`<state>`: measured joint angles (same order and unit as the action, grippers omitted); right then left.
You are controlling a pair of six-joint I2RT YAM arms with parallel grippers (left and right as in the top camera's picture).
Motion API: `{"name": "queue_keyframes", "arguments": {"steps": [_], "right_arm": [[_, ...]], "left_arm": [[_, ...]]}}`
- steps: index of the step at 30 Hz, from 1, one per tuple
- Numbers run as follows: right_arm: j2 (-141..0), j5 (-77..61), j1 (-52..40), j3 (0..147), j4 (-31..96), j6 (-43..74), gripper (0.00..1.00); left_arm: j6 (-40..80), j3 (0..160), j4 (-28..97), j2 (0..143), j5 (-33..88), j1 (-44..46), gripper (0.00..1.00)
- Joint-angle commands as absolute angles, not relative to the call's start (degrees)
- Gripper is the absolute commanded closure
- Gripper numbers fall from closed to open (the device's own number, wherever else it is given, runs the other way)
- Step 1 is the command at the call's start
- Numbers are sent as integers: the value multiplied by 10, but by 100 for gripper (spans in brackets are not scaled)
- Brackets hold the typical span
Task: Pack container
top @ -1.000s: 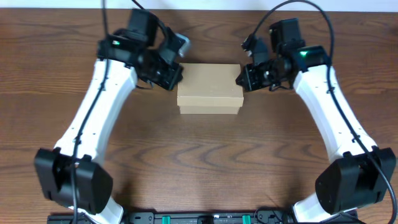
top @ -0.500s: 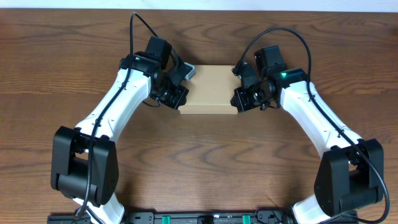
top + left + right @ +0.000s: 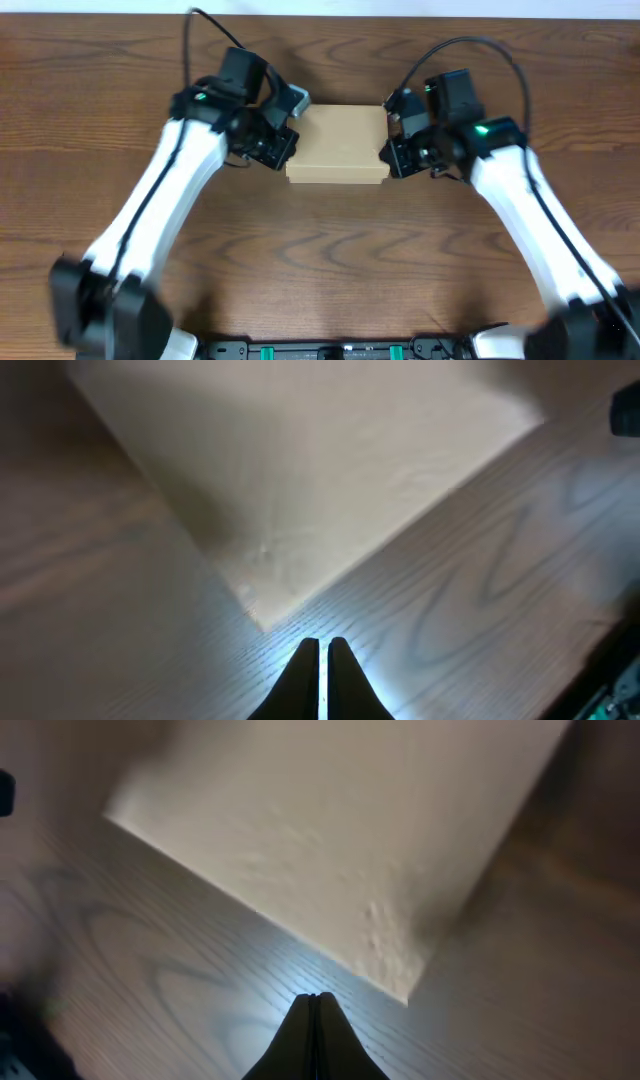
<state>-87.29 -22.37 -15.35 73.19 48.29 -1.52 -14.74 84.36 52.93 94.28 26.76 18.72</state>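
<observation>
Here, our left gripper [image 3: 283, 150] sits just beside the left end of the container [image 3: 338, 140], its jaws pressed together with nothing between them. The container lies closed on the wooden table [image 3: 320, 270], between our two arms, toward the far edge. Our right gripper [image 3: 392, 155] sits just beside its right end, jaws likewise pressed together and empty.

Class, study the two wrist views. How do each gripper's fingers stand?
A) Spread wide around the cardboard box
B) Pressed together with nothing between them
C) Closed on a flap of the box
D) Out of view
B: the left gripper and the right gripper each show fingers pressed together and empty, with a corner of the cardboard box lying ahead of the tips on the table.
</observation>
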Motion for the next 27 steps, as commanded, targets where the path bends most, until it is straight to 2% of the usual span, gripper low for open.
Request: {"name": "queue_keyframes", "arguments": {"steps": [1, 7, 11, 14, 15, 16, 17, 18, 19, 27], "right_arm": [[-788, -200, -159, 752, 494, -9, 99], [-687, -173, -160, 727, 545, -27, 99], [-621, -173, -159, 640, 540, -32, 98], [-584, -174, -159, 592, 533, 25, 98], [-577, -174, -159, 586, 537, 54, 89], [-573, -173, -159, 584, 542, 76, 66], [-571, -173, -159, 584, 550, 92, 43], [-570, -173, -159, 584, 559, 111, 1], [-570, -173, -159, 584, 563, 123, 1], [-573, -173, -159, 584, 564, 123, 1]], "left_arm": [[-137, 863, 552, 863, 263, 188, 94], [-139, 842, 639, 762, 263, 188, 94], [-142, 750, 627, 678, 262, 188, 94], [-141, 678, 602, 616, 264, 188, 94], [-141, 660, 595, 599, 264, 188, 94], [-141, 649, 592, 587, 264, 188, 87], [-141, 642, 590, 578, 264, 188, 72], [-141, 638, 590, 571, 264, 188, 34], [-141, 638, 590, 568, 264, 188, 5], [-142, 638, 595, 576, 264, 188, 5]]}}
